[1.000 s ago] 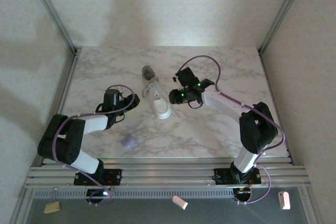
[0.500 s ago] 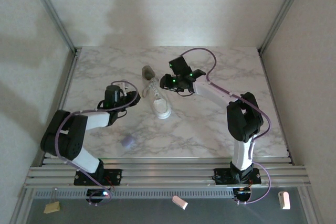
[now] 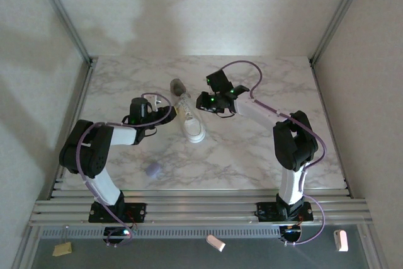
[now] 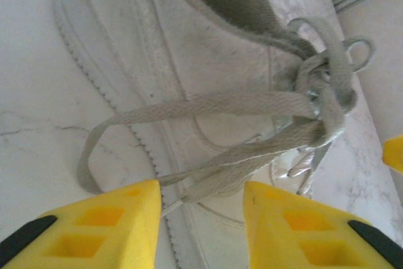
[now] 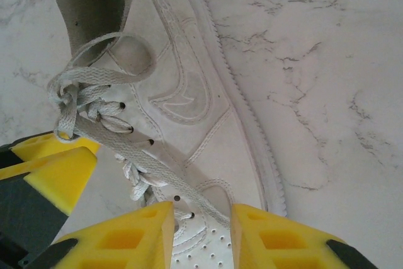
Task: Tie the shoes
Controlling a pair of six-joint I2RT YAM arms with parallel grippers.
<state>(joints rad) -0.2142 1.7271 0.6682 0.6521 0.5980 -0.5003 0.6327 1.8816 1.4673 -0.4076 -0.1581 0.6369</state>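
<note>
Marble table [image 3: 252, 155], white sneaker [image 3: 191, 121], laces [image 4: 318, 89] loosely knotted

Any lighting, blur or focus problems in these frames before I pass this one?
Top external view: dim and even, no glare, soft arm shadows on the back wall, the sneaker small but legible. Left wrist view: the laces slightly soft, the left gripper blurred near the lens. Right wrist view: stitching and the table veins crisp, the right gripper out of focus.

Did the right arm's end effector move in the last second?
Yes. The right end effector slid away from the arm bases and leftward, from beside the white sneaker's middle toward its laced heel end.
</note>
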